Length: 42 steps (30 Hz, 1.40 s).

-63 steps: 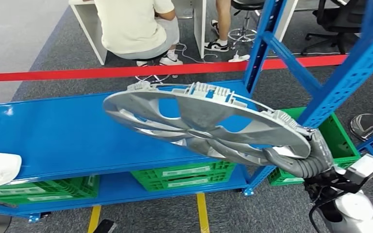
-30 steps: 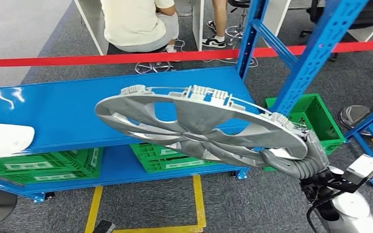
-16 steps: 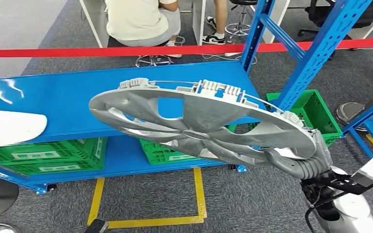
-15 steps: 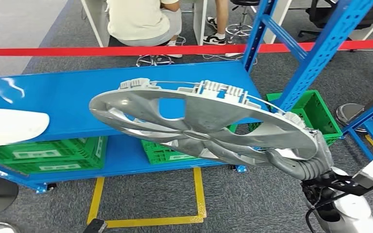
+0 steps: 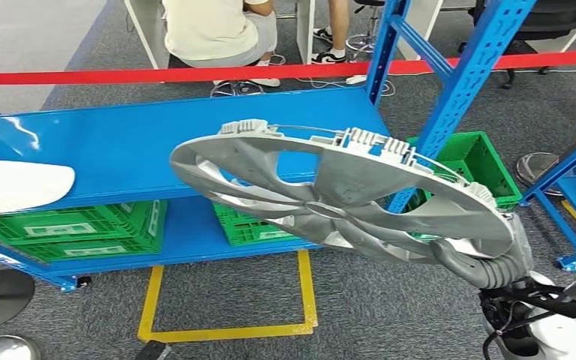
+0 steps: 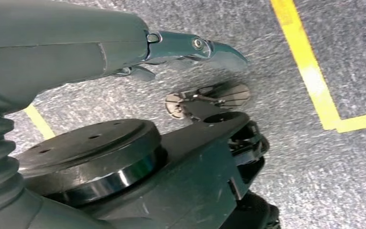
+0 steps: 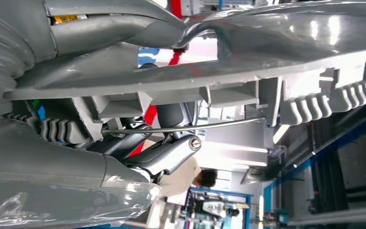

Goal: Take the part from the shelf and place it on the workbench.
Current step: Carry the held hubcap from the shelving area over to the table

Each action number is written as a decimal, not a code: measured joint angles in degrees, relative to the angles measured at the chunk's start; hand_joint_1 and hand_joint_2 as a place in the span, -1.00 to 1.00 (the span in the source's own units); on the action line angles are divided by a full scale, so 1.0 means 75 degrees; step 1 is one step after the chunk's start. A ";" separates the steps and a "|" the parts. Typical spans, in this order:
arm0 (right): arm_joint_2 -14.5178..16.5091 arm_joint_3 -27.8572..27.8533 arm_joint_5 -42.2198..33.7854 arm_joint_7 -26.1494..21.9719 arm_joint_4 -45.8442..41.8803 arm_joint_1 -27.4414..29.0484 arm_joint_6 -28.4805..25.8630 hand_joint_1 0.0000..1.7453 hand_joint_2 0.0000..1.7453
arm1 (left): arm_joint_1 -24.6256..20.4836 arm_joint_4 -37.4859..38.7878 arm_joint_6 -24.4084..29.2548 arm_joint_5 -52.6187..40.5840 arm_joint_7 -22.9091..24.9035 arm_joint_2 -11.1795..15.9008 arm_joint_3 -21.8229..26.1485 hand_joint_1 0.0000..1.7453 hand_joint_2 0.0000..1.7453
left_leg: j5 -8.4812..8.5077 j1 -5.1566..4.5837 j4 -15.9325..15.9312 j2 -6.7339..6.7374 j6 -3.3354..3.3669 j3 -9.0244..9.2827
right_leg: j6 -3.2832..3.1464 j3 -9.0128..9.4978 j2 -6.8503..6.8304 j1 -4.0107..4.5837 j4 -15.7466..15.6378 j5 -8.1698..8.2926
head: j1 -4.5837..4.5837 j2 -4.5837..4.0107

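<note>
The right hand [image 5: 487, 259], grey and ribbed at the wrist, clamps the rim of a large silver-grey plastic wheel cover with curved spokes [image 5: 330, 199]; the cover reaches out from the hand away from the robot and toward its left, tilted, its far edge higher than the gripped edge; it hangs in the air, apart from the shelf beyond it. In the right wrist view the thumb [image 7: 114, 28] lies along one face of the cover [image 7: 286, 38] and the darker fingers [image 7: 164, 155] curl against the ribbed clips and wire ring on the other face, so the rim is pinched between them.

Beyond the hand and under the cover's far edge stands a blue steel shelf rack [image 5: 120, 150] with a flat blue deck; a blue perforated upright [image 5: 461, 82] rises just beyond the hand. Green plastic crates [image 5: 75, 229] sit on the lower level below the deck, and another green crate [image 5: 480, 165] stands on the floor near the hand, beside the upright. Yellow floor tape [image 5: 229, 330] marks a rectangle on the grey carpet to the left of the hand. Far past the rack runs a red barrier tape [image 5: 157, 75], and behind it a seated person in a pale shirt [image 5: 210, 30].

The left hand [image 6: 190, 47] hangs over grey carpet; its fingers reach out straight and hold nothing.
</note>
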 joint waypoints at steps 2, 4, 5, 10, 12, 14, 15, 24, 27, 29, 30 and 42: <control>0.0000 -0.0034 -0.0008 -0.0090 -0.0005 0.0058 -0.0002 1.00 1.00 | 0.0002 0.0002 0.0015 -0.0007 0.0034 0.0007 -0.0004 -1.00 1.00 | -0.0613 0.0033 0.0933 0.0000 -0.0094 -0.0381 | -0.0042 -0.0115 -0.0016 -0.0027 -0.0010 0.0091 | -0.0012 0.0000; 0.0000 -0.0074 0.0022 -0.0178 -0.0011 0.0141 -0.0001 1.00 1.00 | 0.0005 0.0004 0.0034 -0.0011 0.0050 0.0012 -0.0010 -1.00 1.00 | -0.1005 0.0069 0.1783 0.0001 -0.0157 -0.0670 | -0.0029 -0.0247 -0.0022 -0.0040 -0.0004 0.0177 | -0.0012 0.0000; 0.0000 -0.0100 0.0048 -0.0219 -0.0012 0.0191 0.0004 1.00 1.00 | 0.0005 0.0004 0.0044 -0.0014 0.0048 0.0020 -0.0012 -1.00 1.00 | -0.0988 0.0082 0.1835 0.0002 -0.0174 -0.0627 | -0.0008 -0.0302 -0.0022 -0.0048 0.0000 0.0217 | -0.0013 0.0000; 0.0000 -0.0262 0.0084 -0.0316 -0.0084 0.0326 0.0052 1.00 1.00 | -0.0057 0.0001 0.0057 -0.0071 0.0001 0.0056 -0.0018 -1.00 1.00 | -0.0275 0.0126 -0.0260 -0.0034 -0.0136 0.0660 | 0.0181 -0.0501 -0.0002 -0.0046 0.0080 0.0373 | -0.0020 0.0000; 0.0011 -0.0306 0.0085 -0.0333 -0.0101 0.0329 0.0089 1.00 1.00 | -0.0070 0.0003 0.0058 -0.0085 -0.0029 0.0059 -0.0025 -1.00 1.00 | -0.0238 0.0100 -0.0353 -0.0061 0.0000 0.0653 | 0.0274 -0.0543 0.0001 -0.0048 0.0067 0.0448 | -0.0020 0.0000; 0.0023 -0.0344 0.0087 -0.0355 -0.0101 0.0329 0.0154 1.00 1.00 | -0.0089 0.0004 0.0059 -0.0099 -0.0046 0.0082 -0.0039 -1.00 1.00 | -0.0161 0.0096 -0.0359 -0.0047 0.0132 0.0601 | 0.0356 -0.0625 -0.0003 -0.0078 0.0135 0.0384 | -0.0013 0.0001; 0.0023 -0.0361 0.0089 -0.0365 -0.0101 0.0321 0.0189 1.00 1.00 | -0.0110 0.0004 0.0060 -0.0106 -0.0049 0.0096 -0.0047 -1.00 1.00 | -0.0118 0.0101 -0.0367 -0.0041 0.0197 0.0569 | 0.0388 -0.0732 -0.0004 -0.0087 0.0348 0.0213 | 0.0000 0.0001; 0.0068 -0.0441 0.0113 -0.0370 -0.0095 0.0260 0.0225 1.00 1.00 | -0.0224 0.0004 0.0076 -0.0123 -0.0079 0.0157 -0.0064 -1.00 1.00 | 0.0161 0.0041 -0.0348 -0.0033 0.0230 0.0257 | 0.0322 -0.0221 -0.0007 -0.0057 0.0523 -0.0205 | 0.0025 0.0001; 0.0103 -0.0484 0.0115 -0.0369 -0.0095 0.0224 0.0227 1.00 1.00 | -0.0254 0.0004 0.0078 -0.0123 -0.0108 0.0170 -0.0066 -1.00 1.00 | 0.0258 0.0033 -0.0335 -0.0033 0.0095 0.0179 | 0.0216 0.0007 0.0011 -0.0001 0.0091 -0.0116 | 0.0017 0.0000; 0.0126 -0.0512 0.0119 -0.0365 -0.0095 0.0207 0.0240 1.00 1.00 | -0.0258 0.0004 0.0078 -0.0122 -0.0118 0.0185 -0.0067 -1.00 1.00 | 0.0247 0.0052 -0.0313 -0.0032 0.0004 0.0131 | 0.0115 -0.0045 0.0008 -0.0011 0.0077 -0.0035 | 0.0017 0.0000; 0.0138 -0.0519 0.0121 -0.0361 -0.0095 0.0189 0.0251 1.00 1.00 | -0.0260 0.0004 0.0078 -0.0103 -0.0126 0.0190 -0.0067 -1.00 1.00 | 0.0107 0.0056 -0.0167 -0.0032 -0.0038 0.0061 | 0.0064 -0.0073 0.0000 -0.0028 0.0060 0.0009 | 0.0007 0.0000; 0.0269 -0.0578 0.0181 -0.0347 -0.0098 0.0136 0.0394 1.00 1.00 | -0.0245 0.0004 0.0077 0.0076 -0.0187 0.0186 -0.0064 -1.00 1.00 | -0.0211 0.0070 -0.0306 -0.0070 -0.0008 0.0549 | 0.0229 -0.0568 -0.0006 -0.0023 0.0121 0.0406 | -0.0025 0.0000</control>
